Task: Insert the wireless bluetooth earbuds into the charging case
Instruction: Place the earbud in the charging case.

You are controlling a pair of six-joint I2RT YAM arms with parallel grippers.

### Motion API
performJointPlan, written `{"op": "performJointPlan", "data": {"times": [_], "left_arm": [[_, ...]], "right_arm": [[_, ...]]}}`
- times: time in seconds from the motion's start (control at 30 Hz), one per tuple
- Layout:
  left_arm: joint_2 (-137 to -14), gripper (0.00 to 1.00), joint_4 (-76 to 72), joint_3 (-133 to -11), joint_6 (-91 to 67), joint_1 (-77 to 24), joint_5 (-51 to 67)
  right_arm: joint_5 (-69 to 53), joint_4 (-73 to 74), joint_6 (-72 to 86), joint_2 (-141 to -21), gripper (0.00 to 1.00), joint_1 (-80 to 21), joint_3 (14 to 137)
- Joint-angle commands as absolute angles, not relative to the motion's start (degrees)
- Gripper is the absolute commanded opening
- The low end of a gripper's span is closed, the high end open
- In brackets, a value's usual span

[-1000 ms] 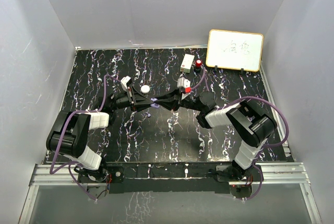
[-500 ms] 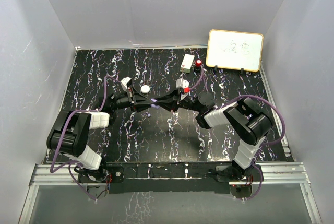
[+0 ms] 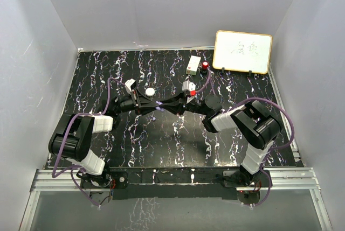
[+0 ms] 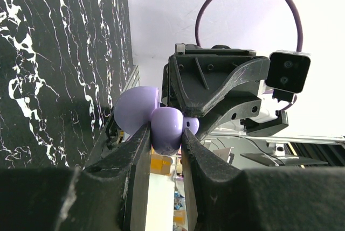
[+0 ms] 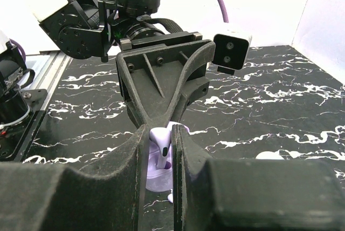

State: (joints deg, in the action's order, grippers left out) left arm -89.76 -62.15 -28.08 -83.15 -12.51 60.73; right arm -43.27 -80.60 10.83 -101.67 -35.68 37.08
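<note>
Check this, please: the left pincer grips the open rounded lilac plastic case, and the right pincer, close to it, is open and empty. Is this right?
Not quite. The right pincer is not open and empty: it is shut on a small pale lilac earbud, as the right wrist view shows. The left pincer does grip the open rounded lilac plastic case.

Two arms [image 3: 81, 134] [image 3: 259, 126], one purple case [image 4: 166, 128], one gripped lilac earbud [image 5: 161, 146], one whiteboard [image 3: 242, 51], one red knob [image 3: 205, 66].

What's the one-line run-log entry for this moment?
left pincer: shut on purple charging case | right pincer: shut on purple earbud | earbud at case opening, seating not visible
</note>
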Motion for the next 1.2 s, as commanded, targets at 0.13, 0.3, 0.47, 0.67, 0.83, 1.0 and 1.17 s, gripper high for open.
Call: {"op": "performJointPlan", "data": {"times": [0.13,0.3,0.47,0.67,0.83,1.0,1.17], "left_arm": [[-89.9,0.00,-66.9,-28.7,-85.4,-12.8,61.0],[-89.9,0.00,-67.0,-28.6,-85.3,-12.8,61.1],[-90.0,0.00,-67.0,-28.7,-85.5,-12.8,61.0],[-90.1,0.00,-67.7,-28.7,-86.0,-12.8,60.8],[-90.2,0.00,-68.2,-28.3,-86.4,-12.8,60.8],[-90.3,0.00,-68.0,-28.4,-86.4,-12.8,60.8],[-90.2,0.00,-67.6,-28.4,-86.2,-12.8,60.7]], "right_arm": [[-43.0,-86.4,11.2,-102.7,0.00,-36.0,38.3],[-42.9,-86.7,11.4,-102.8,0.00,-36.0,38.5],[-43.3,-86.6,11.3,-102.9,0.00,-36.0,38.5],[-43.7,-86.6,10.8,-102.9,0.00,-35.9,38.4],[-43.6,-85.8,8.8,-102.4,0.00,-36.0,38.0],[-43.3,-84.7,7.2,-101.7,0.00,-36.0,37.9],[-42.9,-82.8,5.6,-100.8,0.00,-36.0,37.6]]}}
